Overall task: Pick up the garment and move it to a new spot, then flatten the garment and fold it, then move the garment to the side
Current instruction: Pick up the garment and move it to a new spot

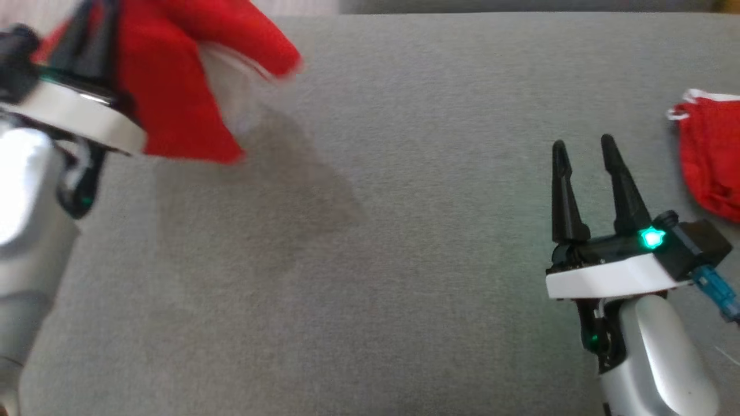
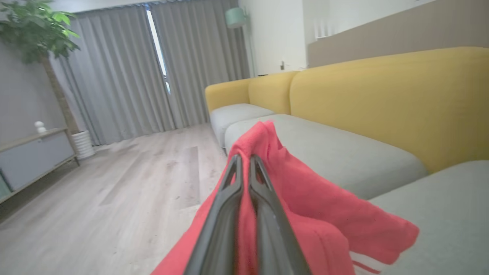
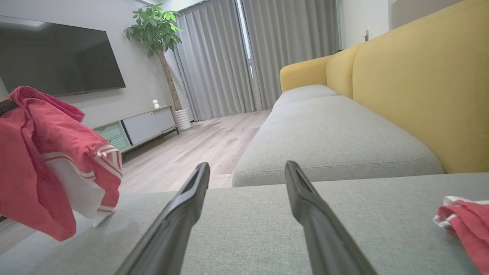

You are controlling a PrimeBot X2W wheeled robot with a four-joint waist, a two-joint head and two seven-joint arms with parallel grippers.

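- Left wrist view has the grip: left gripper (image 2: pixel 244 158) pinched tight on the red fabric garment with white striped trim (image 2: pixel 313 198).
- Head view adds its shadow on the grey sofa cushion (image 1: pixel 404 260): it hangs above the seat, right of the fingers.
- Right gripper (image 1: pixel 583 143) spread wide, empty, near a second folded red cloth (image 1: pixel 714 167) at the right edge; open cushion between the arms.

Home living room: yellow sofa (image 3: pixel 420 76), television (image 3: pixel 57 57), curtains (image 3: pixel 237 57), potted tree (image 3: pixel 156 30)
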